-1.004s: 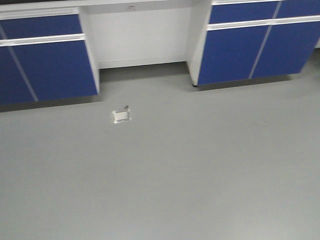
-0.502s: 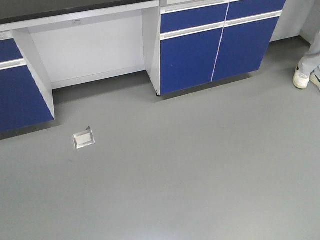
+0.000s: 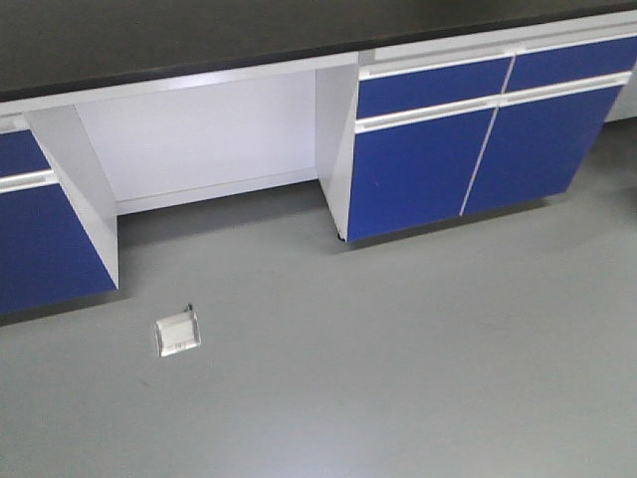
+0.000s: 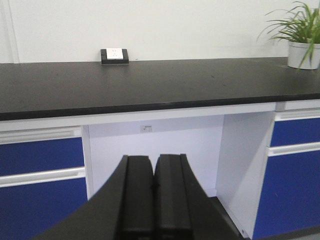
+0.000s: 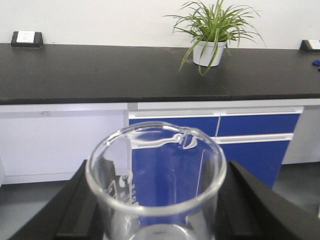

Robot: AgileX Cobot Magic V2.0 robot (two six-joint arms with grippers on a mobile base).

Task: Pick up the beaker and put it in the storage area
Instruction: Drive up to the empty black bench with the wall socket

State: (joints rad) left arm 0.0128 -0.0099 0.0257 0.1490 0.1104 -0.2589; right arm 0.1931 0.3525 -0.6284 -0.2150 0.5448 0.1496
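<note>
Glass beaker (image 5: 156, 185) upright in the right gripper (image 5: 159, 212), mouth up, long axis vertical, pouring lip at 12 o'clock on the rim and facing the bench. Black fingers (image 5: 75, 205) spread to the beaker's width, at 9 and 3 o'clock of the glass wall and apparently clamping it; the contact itself falls at the frame's lower edge and is hard to confirm. Left gripper (image 4: 153, 195) closed pad against pad, nothing between, idle.

Storage area (image 5: 75, 70), the bare matte black bench top, dead ahead at 12 o'clock of the beaker and well apart from it, above blue cabinets (image 3: 448, 164), with grey floor (image 3: 398, 349) in front. On it, a potted plant (image 5: 212, 35) at about 1 o'clock and a white socket box (image 5: 25, 37) at 10 o'clock by the rear edge.

Judged stage: carrying, placement not yet begun. Calls for closing in toward 12 o'clock on the right arm, the loaded one, then a level set-down on bare top nearer 11 o'clock, clear of the drooping leaves. Likely risk: tipping the tall glass on release.
</note>
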